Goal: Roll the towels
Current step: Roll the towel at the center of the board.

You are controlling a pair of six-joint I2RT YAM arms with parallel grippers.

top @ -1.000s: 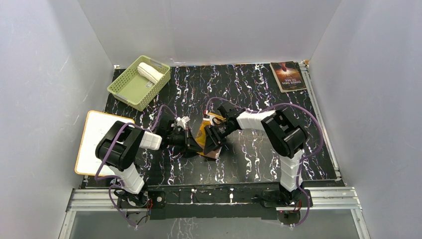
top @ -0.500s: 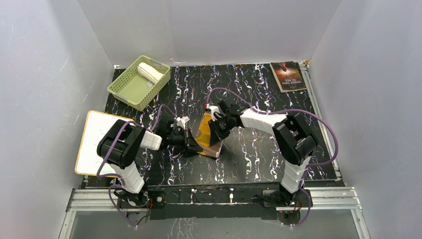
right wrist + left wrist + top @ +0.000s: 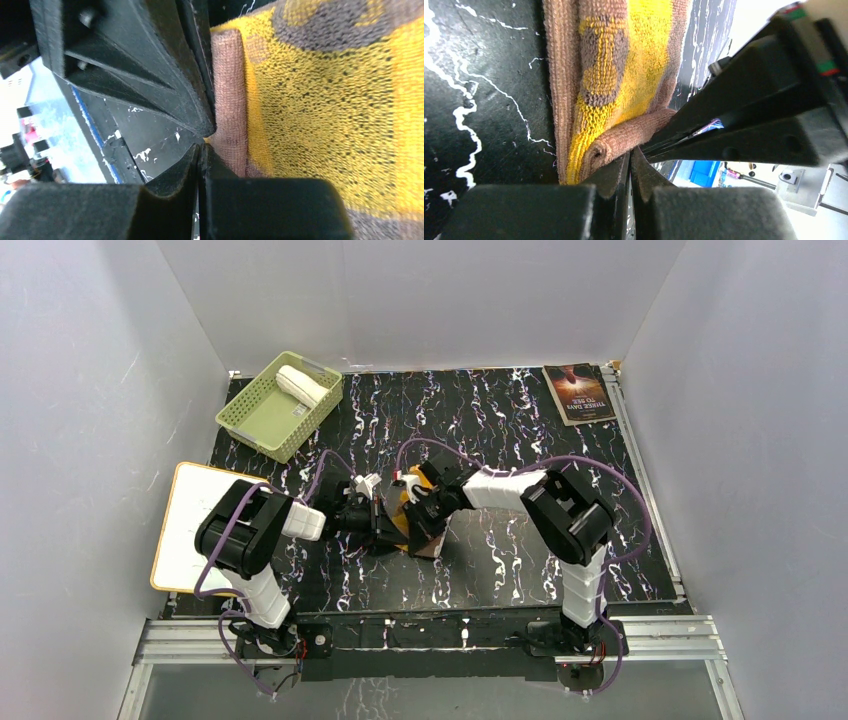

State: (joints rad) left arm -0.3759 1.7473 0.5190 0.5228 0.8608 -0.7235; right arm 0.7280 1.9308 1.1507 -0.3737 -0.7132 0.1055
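My left end effector [image 3: 630, 159] is closed, its two tips pinched on the brown folded edge of the mustard towel [image 3: 624, 65]. The towel lies on the dark marbled worktop [image 3: 500, 420], mid-way between my two arms. From the left wrist I see only a strip of it, yellow pile with brown patches and a brown border; the rest runs out of the top of the view or sits behind the black body of my other arm.

My right end effector [image 3: 199, 155] is also closed, its tips meeting right against the brown hem. I cannot tell whether any cloth is caught between them. The left fingers fill the upper left of that view and hide what is behind.

From above, both end effectors crowd over the towel, so only slivers of yellow and brown show and its shape is hard to read.

The cream towel [image 3: 300, 385] lies rolled in the green basket [image 3: 255, 420] at the far left corner.
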